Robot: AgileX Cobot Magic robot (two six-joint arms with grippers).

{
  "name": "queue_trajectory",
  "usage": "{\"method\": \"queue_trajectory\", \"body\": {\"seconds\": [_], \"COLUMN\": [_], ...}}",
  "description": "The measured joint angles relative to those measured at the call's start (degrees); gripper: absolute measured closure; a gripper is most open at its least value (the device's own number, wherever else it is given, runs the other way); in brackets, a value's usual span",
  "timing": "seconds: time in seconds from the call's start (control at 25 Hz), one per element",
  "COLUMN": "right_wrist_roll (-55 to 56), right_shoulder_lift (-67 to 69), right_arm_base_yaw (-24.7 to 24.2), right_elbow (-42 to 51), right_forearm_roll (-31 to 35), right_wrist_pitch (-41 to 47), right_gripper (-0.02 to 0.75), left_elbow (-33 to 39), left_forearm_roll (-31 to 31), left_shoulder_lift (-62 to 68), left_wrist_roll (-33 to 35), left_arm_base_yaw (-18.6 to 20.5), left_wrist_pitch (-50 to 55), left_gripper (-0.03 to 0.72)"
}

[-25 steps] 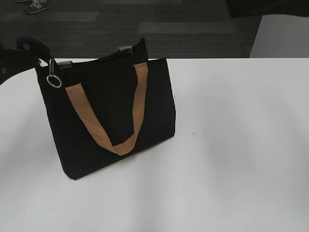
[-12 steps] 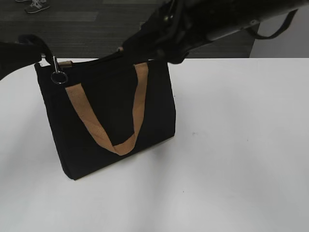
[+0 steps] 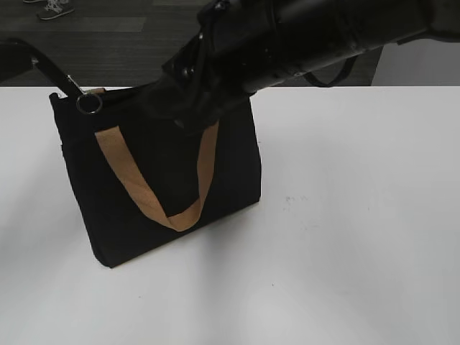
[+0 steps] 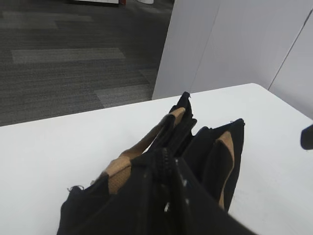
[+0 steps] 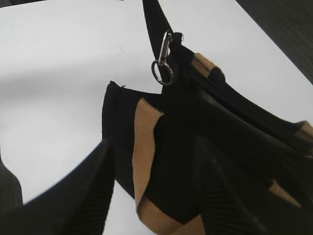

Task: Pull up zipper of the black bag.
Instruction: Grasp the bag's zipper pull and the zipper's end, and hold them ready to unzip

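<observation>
Upright, black bag (image 3: 165, 180) on white table (image 3: 359, 237); dark carpet (image 3: 122, 43) behind; right end effector (image 5: 151, 196) wide.

We see a black bag (image 3: 165, 180) with tan webbing handles (image 3: 154, 183), silver ring pull (image 3: 89, 103) at upper left, black zipper (image 5: 230, 105). White table (image 3: 359, 215). Dark grey carpet (image 3: 108, 43) in striped patches along the top. Black arm (image 3: 302, 36).

— What lies around the work surface?

— A white table (image 3: 359, 237) fills most of the exterior view, smooth and evenly lit. Beyond its far edge runs dark grey carpet (image 3: 108, 43) in striped tiles.

— Any walls?

— White panels (image 4: 234, 44) stand past the table's far corner, and a pair of sneakers (image 3: 54, 7) rests on the carpet.
</observation>
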Motion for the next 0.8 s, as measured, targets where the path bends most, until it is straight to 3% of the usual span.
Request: {"method": "queue_trajectory", "body": {"seconds": [0.28, 0.8], "right_wrist_roll": [-0.7, -1.6], "right_shoulder_lift": [6.9, 21.9], "right_arm_base_yaw": [0.0, -0.5], "right_elbow": [-10.2, -29.5], "right_forearm_roll": [0.1, -6.2], "right_wrist_pitch": [6.7, 17.6], "right_gripper": [0.335, 0.380], "left_elbow": [-0.2, -0.6], "left_forearm_roll": [2.3, 7.0], "left_shoulder_lift": [-0.5, -0.5], "left_wrist_roll": [0.0, 0.0], "left_arm_base_yaw": [0.0, 0.0], "left_wrist_pitch": [-0.2, 0.1], "left_gripper": [0.635, 0.654]}}
